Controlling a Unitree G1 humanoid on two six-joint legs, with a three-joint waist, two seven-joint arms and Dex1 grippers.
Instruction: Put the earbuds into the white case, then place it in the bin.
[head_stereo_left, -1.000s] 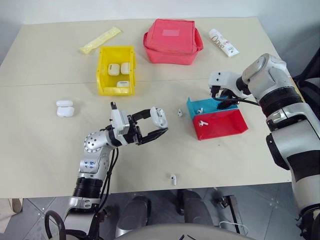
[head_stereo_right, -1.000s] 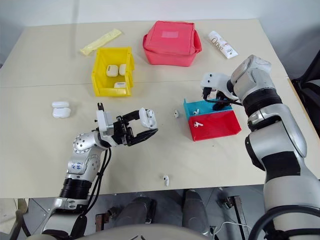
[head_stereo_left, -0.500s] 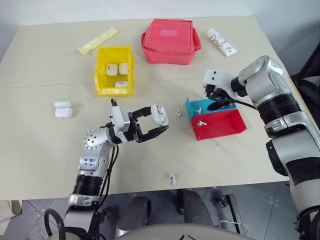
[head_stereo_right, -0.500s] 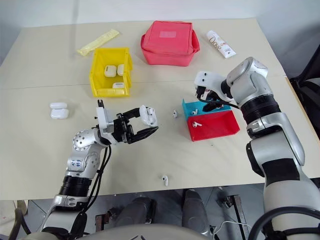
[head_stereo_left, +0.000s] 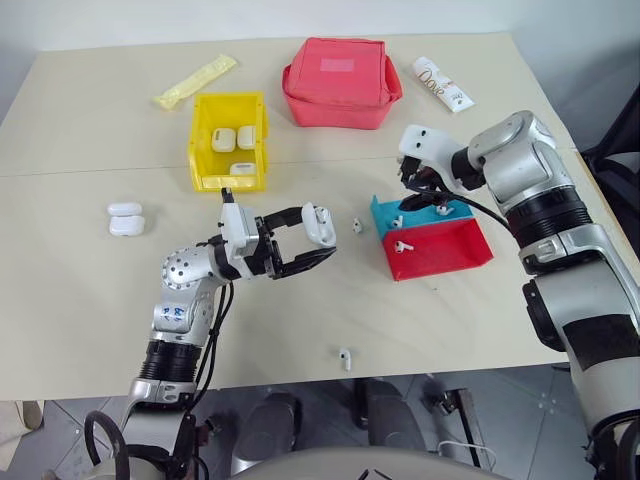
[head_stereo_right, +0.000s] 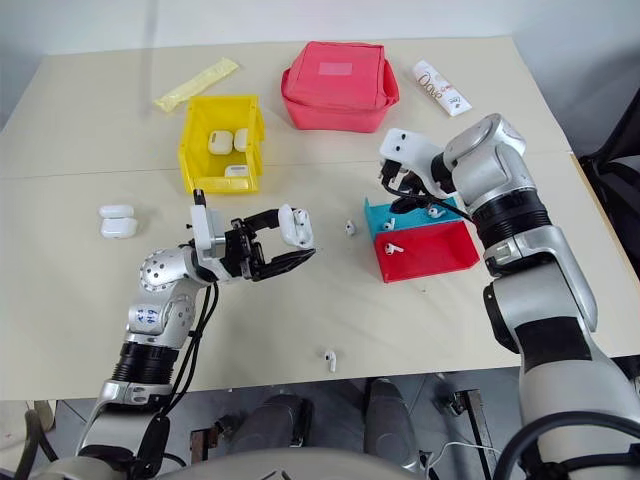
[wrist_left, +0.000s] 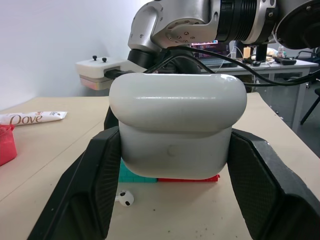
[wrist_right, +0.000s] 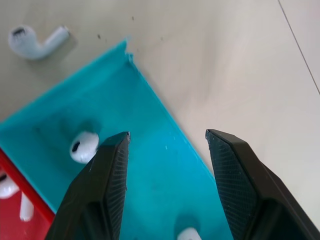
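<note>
My left gripper (head_stereo_left: 322, 240) is shut on the white case (wrist_left: 177, 135), holding it closed above the middle of the table. Over the blue tray (wrist_right: 150, 165), my right gripper (wrist_right: 167, 135) hangs open and tilted downward with nothing between its fingers. An earbud (wrist_right: 82, 146) lies in that tray beside the left finger, and another (wrist_right: 187, 234) lies lower down. One earbud (head_stereo_left: 357, 226) sits on the table between the case and the tray. Another earbud (head_stereo_left: 345, 356) lies near the front edge. The yellow bin (head_stereo_left: 200, 140) stands at the back left with three white cases inside.
A red tray (head_stereo_left: 450, 255) with one earbud adjoins the blue one. A red pouch (head_stereo_left: 342, 82), a white tube (head_stereo_left: 446, 84) and a yellow packet (head_stereo_left: 198, 80) lie along the back. One open white case sits at the left.
My right gripper has swung left and tipped further down over the blue tray's far corner. The left gripper still holds the case in about the same place.
</note>
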